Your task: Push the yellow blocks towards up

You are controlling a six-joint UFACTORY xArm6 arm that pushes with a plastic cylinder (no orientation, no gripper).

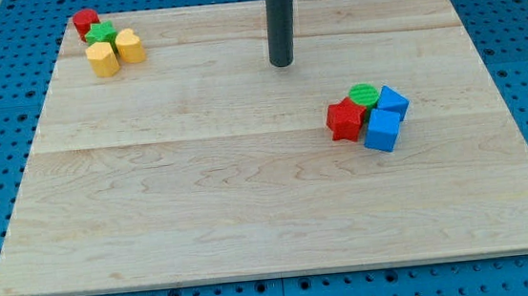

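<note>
Two yellow blocks sit at the view's top left: a yellow hexagonal block (pixel 102 59) and a yellow rounded block (pixel 130 46) touching it on its right. A green star-like block (pixel 100 33) and a red block (pixel 86 22) sit just above them. My tip (pixel 282 64) stands on the board near the top middle, far to the right of the yellow blocks and touching no block.
A second cluster sits at the view's right: a red star-like block (pixel 345 120), a green round block (pixel 364 94), and a blue cube and a blue triangular block. The wooden board (pixel 251 216) lies on a blue pegboard.
</note>
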